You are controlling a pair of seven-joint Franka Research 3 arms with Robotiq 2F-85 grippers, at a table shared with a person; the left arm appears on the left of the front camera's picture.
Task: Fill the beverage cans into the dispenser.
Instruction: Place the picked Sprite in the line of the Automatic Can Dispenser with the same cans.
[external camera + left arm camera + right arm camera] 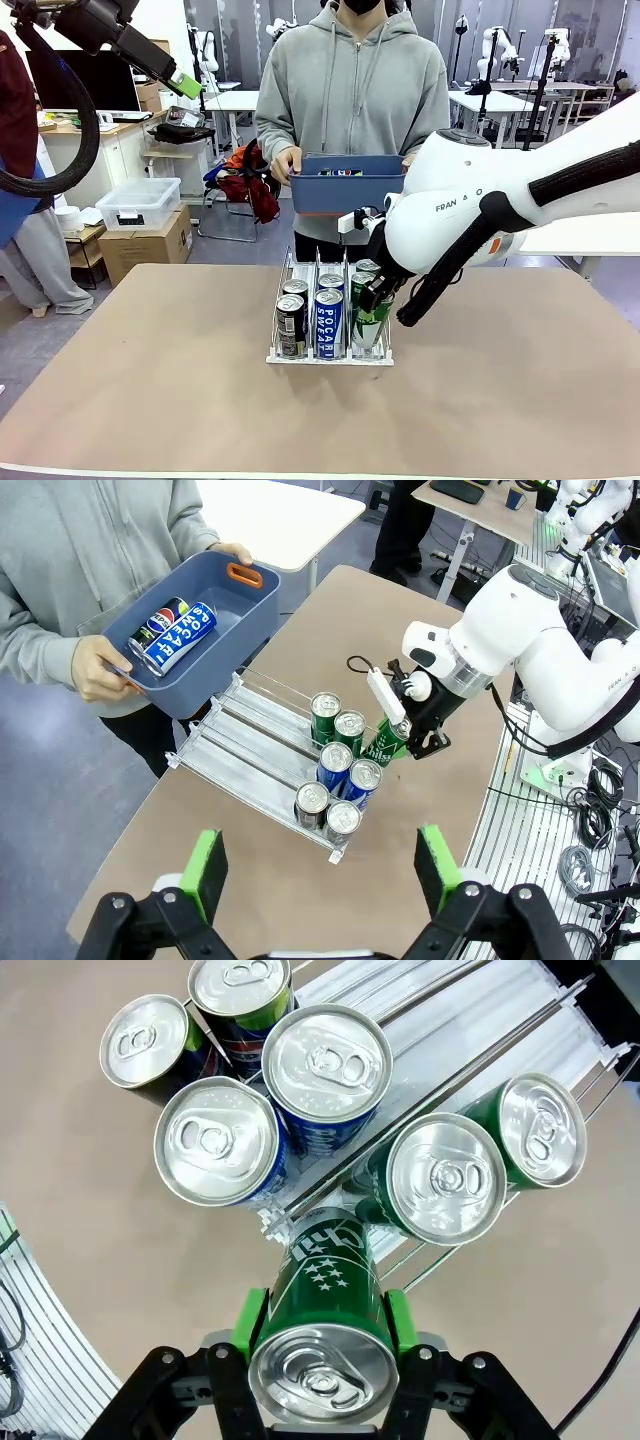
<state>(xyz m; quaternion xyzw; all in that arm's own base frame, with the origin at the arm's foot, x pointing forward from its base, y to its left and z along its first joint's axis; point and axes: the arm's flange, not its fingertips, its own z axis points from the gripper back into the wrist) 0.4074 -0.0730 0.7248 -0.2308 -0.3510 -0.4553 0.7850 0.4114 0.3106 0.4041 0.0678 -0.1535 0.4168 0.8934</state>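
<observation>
- blue can, 6 o'clock end of the rack's middle lane: "pocari sweat", white letters running down the side.
- second blue can, lying in the blue bin at 10 o'clock from the rack: same white lettering, "sweat" clearest.
- dark can, at 10 o'clock beside it: round red-white-blue emblem, no word legible.
- white arm joint, 2 o'clock from the rack: "fran", later letters broken.
- green can: white stars and script, unreadable.
</observation>
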